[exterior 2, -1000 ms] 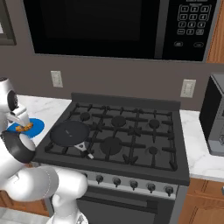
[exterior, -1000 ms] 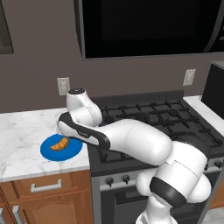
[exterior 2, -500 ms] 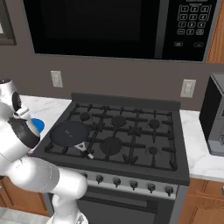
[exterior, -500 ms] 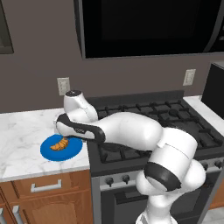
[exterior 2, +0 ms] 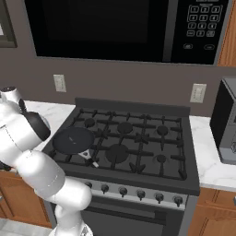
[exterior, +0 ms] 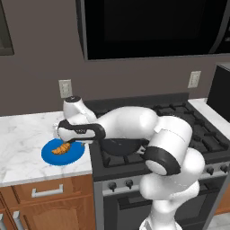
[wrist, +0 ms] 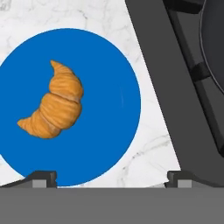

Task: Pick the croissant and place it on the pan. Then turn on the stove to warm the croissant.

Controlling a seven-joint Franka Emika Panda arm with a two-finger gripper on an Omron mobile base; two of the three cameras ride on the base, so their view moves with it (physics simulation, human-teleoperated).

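Below open end effector (wrist: 111, 177): croissant (wrist: 54, 103), left of centre

no text can be read anywhere. the microwave (exterior 2: 124, 30) has a keypad (exterior 2: 199, 23) at its upper right, but the marks on its buttons are too small to make out. the stove (exterior 2: 129, 143) knobs (exterior 2: 140, 193) carry no legible marks.

A grey-brown wall (exterior 2: 138, 78) with white outlets (exterior 2: 198, 92) fills the frame's middle, a black microwave (exterior 2: 120, 27) at top, white marble counter (exterior: 22, 139) and wooden cabinets (exterior: 45, 202) lower left.
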